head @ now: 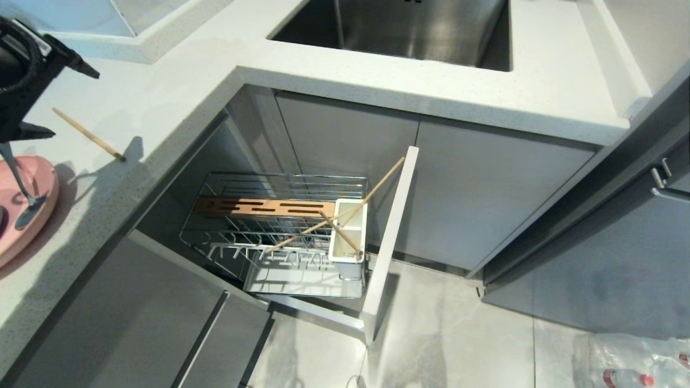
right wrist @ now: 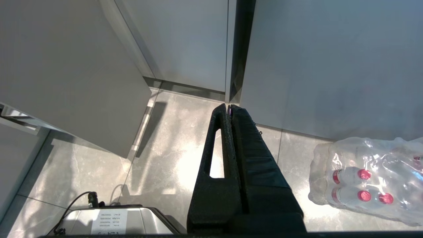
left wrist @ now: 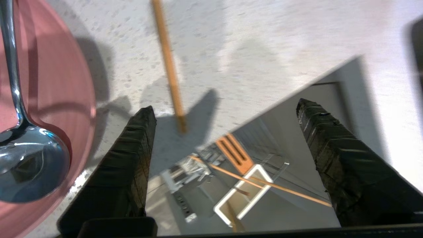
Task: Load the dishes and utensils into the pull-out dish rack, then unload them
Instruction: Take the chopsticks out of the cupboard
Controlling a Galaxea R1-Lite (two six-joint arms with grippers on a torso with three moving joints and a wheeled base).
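We count one pull-out dish rack (head: 280,231), chrome wire, wooden strip, below the left gripper's (left wrist: 224,109) wide-open jaws. One pink plate (left wrist: 49,82), matte, beside one finger, carries one silver spoon (left wrist: 19,132). One chopstick (left wrist: 168,62) lies on the counter just beyond the jaws; three more (head: 345,213) lean in the white utensil cup (head: 349,237). Right gripper (right wrist: 230,107): jaws closed, empty.

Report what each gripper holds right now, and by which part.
Nothing is held. The left gripper stands open above the counter's chopstick; the right gripper is shut on nothing, well above the floor.
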